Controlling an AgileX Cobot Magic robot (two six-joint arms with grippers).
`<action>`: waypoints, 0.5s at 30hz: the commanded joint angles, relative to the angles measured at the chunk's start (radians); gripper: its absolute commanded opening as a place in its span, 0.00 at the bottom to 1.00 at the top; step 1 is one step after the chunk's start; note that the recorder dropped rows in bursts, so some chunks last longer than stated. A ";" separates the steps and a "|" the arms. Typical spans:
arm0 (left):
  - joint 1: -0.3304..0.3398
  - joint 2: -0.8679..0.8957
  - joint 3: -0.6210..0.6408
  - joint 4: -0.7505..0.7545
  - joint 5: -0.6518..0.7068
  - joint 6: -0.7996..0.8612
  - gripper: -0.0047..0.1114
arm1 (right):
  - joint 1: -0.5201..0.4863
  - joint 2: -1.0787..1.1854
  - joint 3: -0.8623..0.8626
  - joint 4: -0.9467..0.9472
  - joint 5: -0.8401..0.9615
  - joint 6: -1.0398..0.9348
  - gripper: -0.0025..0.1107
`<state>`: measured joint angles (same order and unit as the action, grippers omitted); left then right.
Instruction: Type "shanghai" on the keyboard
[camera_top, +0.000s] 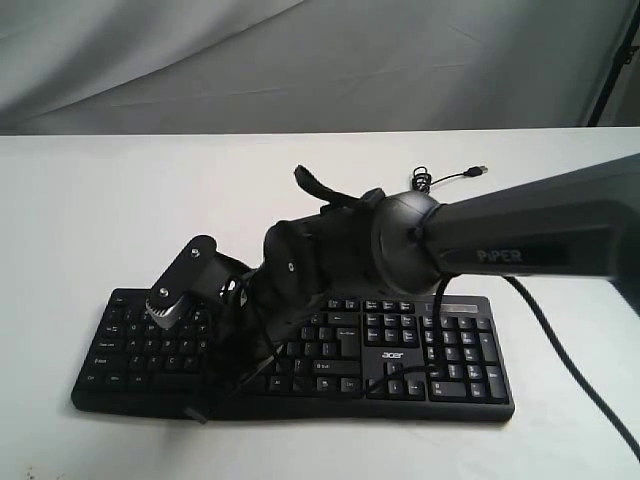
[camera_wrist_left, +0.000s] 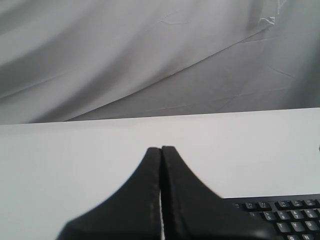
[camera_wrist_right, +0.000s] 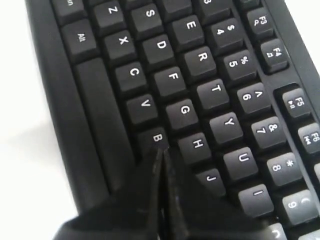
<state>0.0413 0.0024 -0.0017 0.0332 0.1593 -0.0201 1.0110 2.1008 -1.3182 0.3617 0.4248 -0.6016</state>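
Observation:
The black keyboard (camera_top: 330, 350) lies on the white table, its "acer" logo towards the front right. My right arm (camera_top: 540, 235) reaches across it from the right, and its dark fingertips can be seen in the exterior view. In the right wrist view, my right gripper (camera_wrist_right: 162, 151) is shut, with its tips low over the keyboard (camera_wrist_right: 172, 77) at the edge of the B key (camera_wrist_right: 156, 138), beside the H key (camera_wrist_right: 196, 144). My left gripper (camera_wrist_left: 161, 148) is shut on nothing, raised in front of the keyboard and to its left, out of the exterior view.
My right wrist (camera_top: 185, 275) hangs over the keyboard's left end. The thin black cable and its plug (camera_top: 478, 170) lie on the table behind the keyboard. A grey cloth backdrop (camera_top: 300, 60) hangs behind the table.

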 joint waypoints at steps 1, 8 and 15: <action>-0.006 -0.002 0.002 -0.002 -0.005 -0.003 0.04 | 0.004 0.000 -0.005 0.004 0.001 0.000 0.02; -0.006 -0.002 0.002 -0.002 -0.005 -0.003 0.04 | 0.004 -0.010 -0.021 -0.019 -0.009 0.000 0.02; -0.006 -0.002 0.002 -0.002 -0.005 -0.003 0.04 | 0.004 0.017 -0.164 -0.063 0.090 0.003 0.02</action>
<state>0.0413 0.0024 -0.0017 0.0332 0.1593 -0.0201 1.0110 2.1029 -1.4345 0.3223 0.4721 -0.6016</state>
